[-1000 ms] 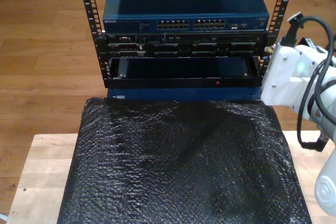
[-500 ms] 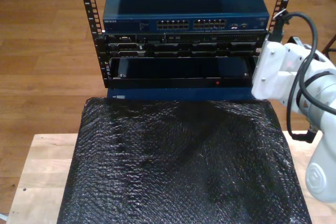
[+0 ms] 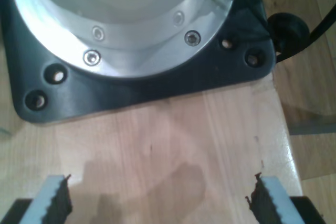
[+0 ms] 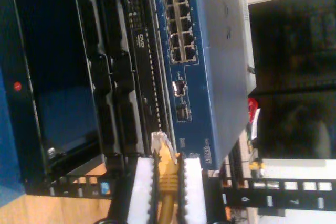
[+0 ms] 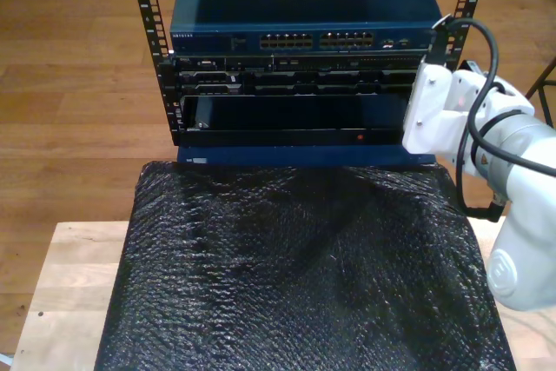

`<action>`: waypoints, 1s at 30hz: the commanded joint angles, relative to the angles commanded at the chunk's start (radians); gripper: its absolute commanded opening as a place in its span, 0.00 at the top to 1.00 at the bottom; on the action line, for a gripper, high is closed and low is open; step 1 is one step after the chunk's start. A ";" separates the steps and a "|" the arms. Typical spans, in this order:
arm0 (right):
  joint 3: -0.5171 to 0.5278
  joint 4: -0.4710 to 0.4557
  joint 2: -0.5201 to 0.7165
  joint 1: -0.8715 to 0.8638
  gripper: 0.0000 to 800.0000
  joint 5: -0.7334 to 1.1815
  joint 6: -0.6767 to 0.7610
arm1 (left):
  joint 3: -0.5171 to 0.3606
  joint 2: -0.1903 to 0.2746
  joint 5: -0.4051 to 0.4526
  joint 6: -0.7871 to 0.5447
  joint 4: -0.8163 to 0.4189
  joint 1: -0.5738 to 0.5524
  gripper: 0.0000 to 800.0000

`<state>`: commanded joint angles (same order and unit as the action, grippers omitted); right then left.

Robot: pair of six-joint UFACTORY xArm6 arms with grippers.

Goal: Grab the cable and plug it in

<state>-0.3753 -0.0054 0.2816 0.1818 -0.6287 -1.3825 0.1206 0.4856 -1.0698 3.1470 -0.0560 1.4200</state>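
Cable (image 4: pixel 167 174) between second gripper's (image 4: pixel 166 182) fingers (image 4: pixel 140 187)

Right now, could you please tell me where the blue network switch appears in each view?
Exterior view: the blue switch tops the rack, far middle.
Second wrist view: it stands just beyond the cable clamped in my second gripper.
First wrist view: my first gripper faces the wooden table and an arm base.
Shared landmark: the switch's port rows.

1. You see a blue network switch (image 5: pixel 304 15) at the top of a black rack (image 5: pixel 148 23).
2. Below it sit dark rack units (image 5: pixel 295 76).
3. A black bubble-wrap mat (image 5: pixel 300 267) covers the wooden table (image 5: pixel 52 301).
4. Wooden floor (image 5: pixel 69 102) surrounds the rack.
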 joint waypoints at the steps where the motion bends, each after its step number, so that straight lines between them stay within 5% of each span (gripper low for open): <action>1: 0.002 -0.002 -0.014 -0.003 1.00 -0.035 0.000 | 0.000 0.000 0.000 0.000 0.000 0.000 0.00; 20: -0.014 -0.009 -0.143 -0.003 1.00 -0.315 -0.091 | 0.000 0.000 0.000 0.000 0.000 0.000 0.00; 30: -0.166 -0.170 -0.298 -0.020 1.00 -0.399 -0.080 | 0.000 0.000 0.000 0.000 0.000 0.000 0.00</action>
<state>-0.5411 -0.1757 -0.0161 0.1619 -1.0276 -1.4622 0.1206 0.4856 -1.0698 3.1470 -0.0560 1.4200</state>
